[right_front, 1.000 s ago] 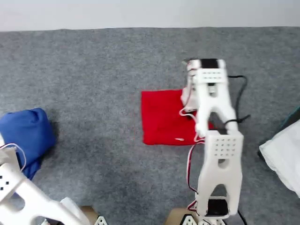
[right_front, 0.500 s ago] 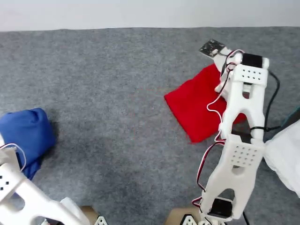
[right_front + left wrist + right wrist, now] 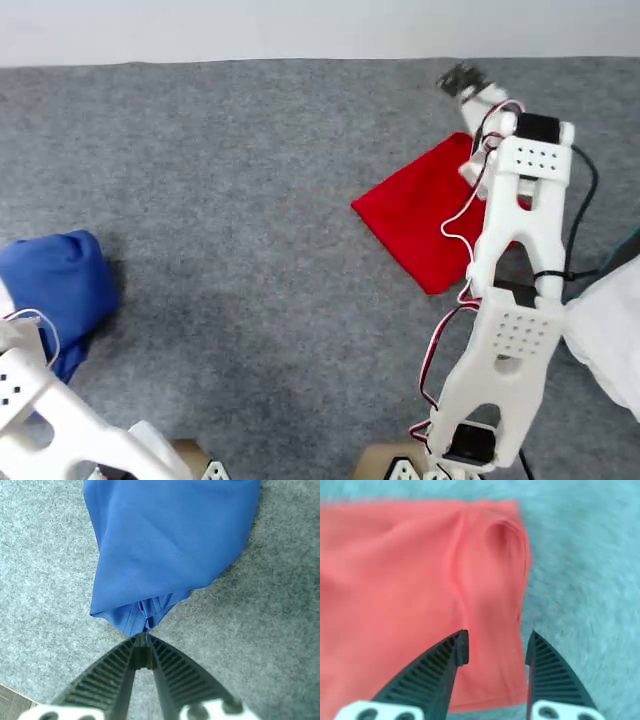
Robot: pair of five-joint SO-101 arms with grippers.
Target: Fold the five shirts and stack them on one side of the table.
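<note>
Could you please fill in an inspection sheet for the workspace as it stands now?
Surface: grey felt-like cover over the whole table.
Job's things: folded red shirt lying at an angle under the right arm; blue shirt bunched at the left edge; white cloth, probably a shirt, at the right edge.
Clutter: nothing seen.
Grippers: left gripper shut, pinching the blue shirt's edge; right gripper open over one edge of the red shirt.
Cables: red and white wires and a black cable run along the right arm.
Surroundings: pale wall beyond the far edge.
</note>
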